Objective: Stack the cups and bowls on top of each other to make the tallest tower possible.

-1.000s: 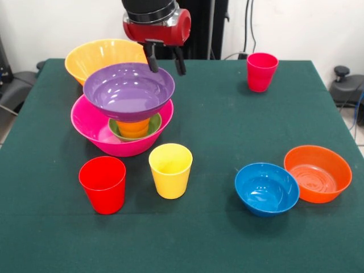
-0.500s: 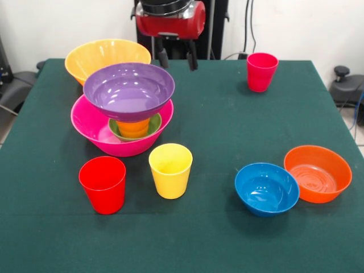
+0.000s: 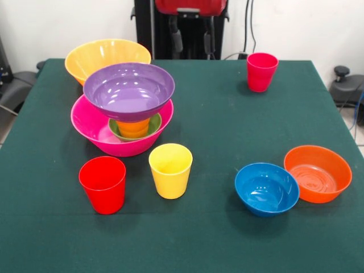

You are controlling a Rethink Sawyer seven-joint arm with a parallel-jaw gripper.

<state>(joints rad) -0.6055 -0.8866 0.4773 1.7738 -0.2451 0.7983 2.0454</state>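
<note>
The hand [image 3: 193, 41] hangs at the twelve o'clock edge of the surface [image 3: 216, 131], fingers apart and holding nothing, with only its two dark fingers and a strip of red wrist showing.

The tower [image 3: 126, 108] lies toward eight o'clock from the hand. Its base is the big hot-pink bowl [image 3: 96, 133]; inside sits the small green bowl [image 3: 153, 122] with the orange cup [image 3: 133, 128] upright in it, and the wide purple bowl [image 3: 128, 91] rests mouth-up on that cup. The big orange-yellow bowl [image 3: 102, 54] stands just behind the tower, seemingly touching it.

Of the loose pieces, the crimson-pink cup [image 3: 261, 71] is nearest the hand, toward four o'clock from it, upright with its long axis vertical. I'd guess it, or the orange-yellow bowl, is the easiest next pick. The red cup [image 3: 103, 184] and yellow cup [image 3: 170, 169] stand side by side toward six o'clock of the tower, and the blue bowl [image 3: 266, 188] and medium orange bowl [image 3: 317, 173] touch each other well off toward four o'clock.

A second ago the hand was right at the purple bowl's far rim; since then it has risen and swung toward three o'clock, away from the tower. Nothing on the surface has shifted.
</note>
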